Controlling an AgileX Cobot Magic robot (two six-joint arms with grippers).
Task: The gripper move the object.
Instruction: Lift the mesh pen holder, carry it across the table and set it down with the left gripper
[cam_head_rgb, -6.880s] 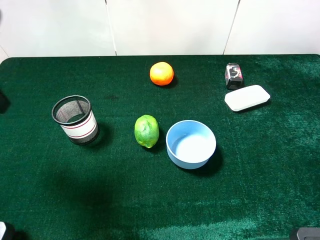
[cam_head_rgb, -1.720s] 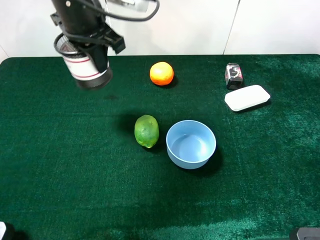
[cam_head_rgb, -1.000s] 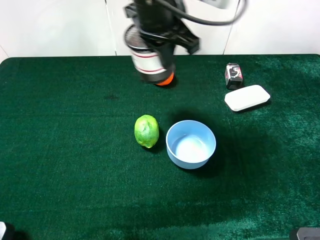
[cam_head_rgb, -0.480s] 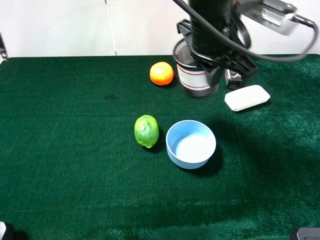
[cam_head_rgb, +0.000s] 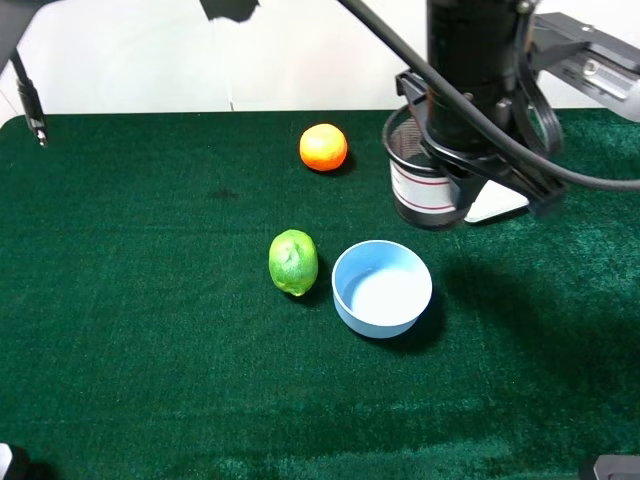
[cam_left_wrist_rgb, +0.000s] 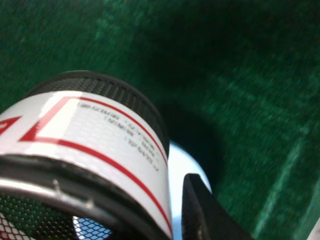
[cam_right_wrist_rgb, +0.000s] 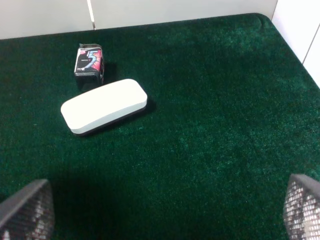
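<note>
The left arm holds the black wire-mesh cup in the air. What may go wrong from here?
1. The black wire-mesh cup with the white band hangs in the left tool near the light blue bowl and the flat white case; lowering here may strike either.
2. Its grip seems to sit at the rim, so it might tilt or slip.

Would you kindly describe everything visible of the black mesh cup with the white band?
The mesh cup is a small black wire-mesh cylinder with a solid black rim and base, wrapped in a white band bearing thin red stripes and fine print. Roughly upright, mouth up, it is held off the green cloth by the left pincer gripping its rim, near the blue bowl, touching nothing else.
</note>
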